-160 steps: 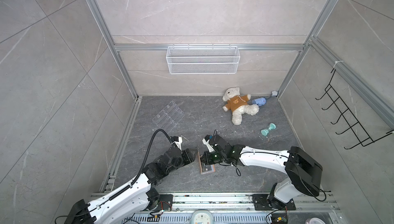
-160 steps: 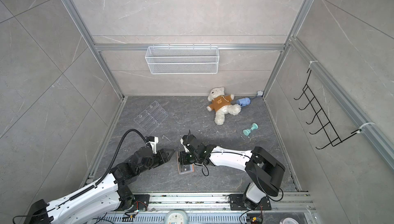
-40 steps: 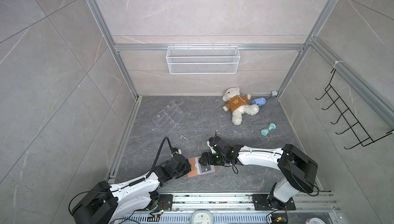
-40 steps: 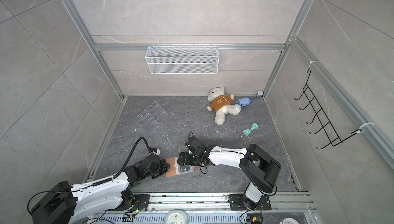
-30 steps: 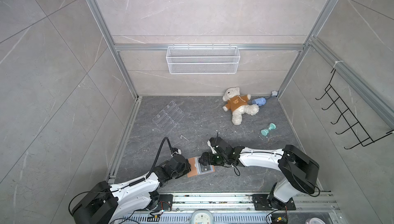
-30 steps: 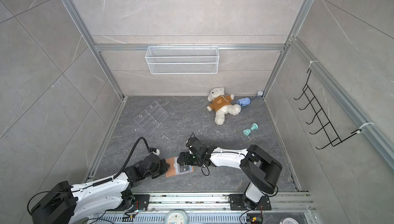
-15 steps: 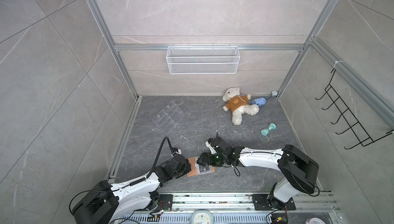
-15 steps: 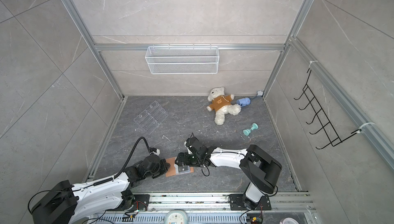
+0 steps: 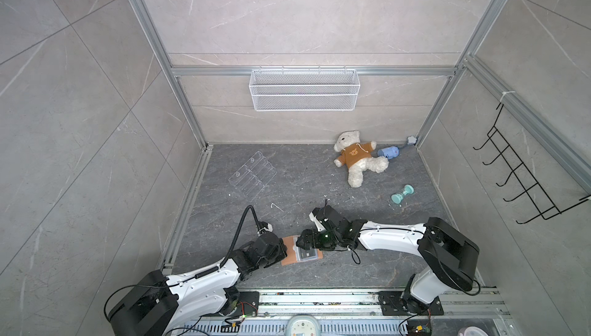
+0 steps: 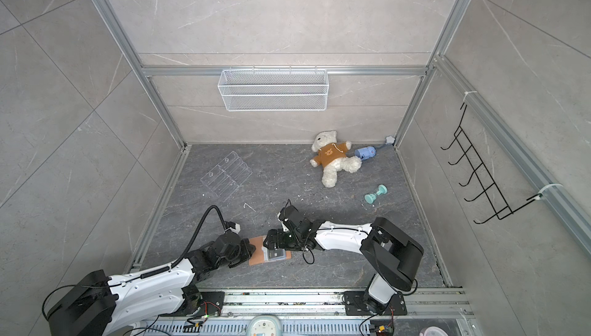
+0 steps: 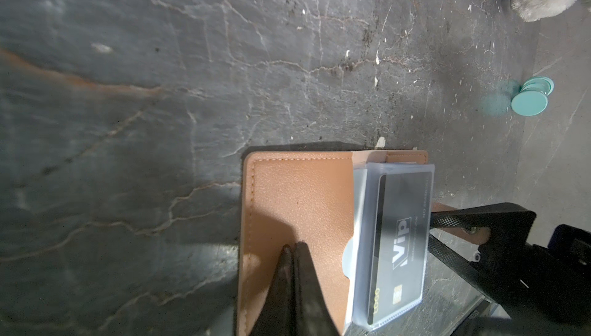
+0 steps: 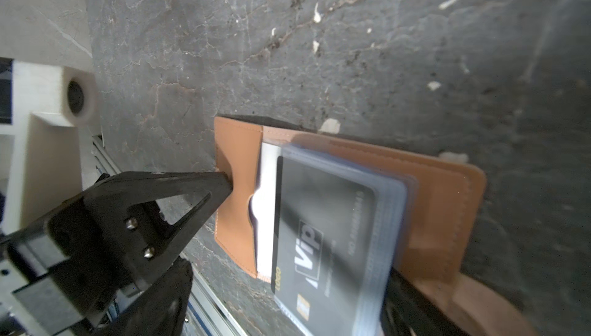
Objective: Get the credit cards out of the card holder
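The tan card holder [image 9: 289,256] [image 10: 256,254] lies open and flat on the dark floor near the front edge. Its pale sleeves face up, with a black "Vip" credit card [image 11: 399,238] [image 12: 323,232] in the top one. My left gripper [image 9: 283,251] [image 11: 293,246] is shut, and its tips [image 12: 224,182] press on the bare leather flap [image 11: 297,196]. My right gripper [image 9: 303,244] [image 12: 287,305] is open and low over the sleeves. Its fingers [image 11: 479,219] stand on either side of the sleeve stack, by the strap tab. A white card peeks out from under the top sleeve.
A clear acrylic rack [image 9: 252,174] stands at the back left. A teddy bear [image 9: 355,158], a blue bottle-like toy [image 9: 388,153] and a teal dumbbell toy [image 9: 402,194] lie at the back right. A wire basket [image 9: 303,94] hangs on the back wall and black hooks [image 9: 524,184] on the right wall.
Since the earliest frames the card holder has come to lie open and flat, and my left gripper has come down onto its flap. Over the last second the right gripper edged slightly left over the sleeves.
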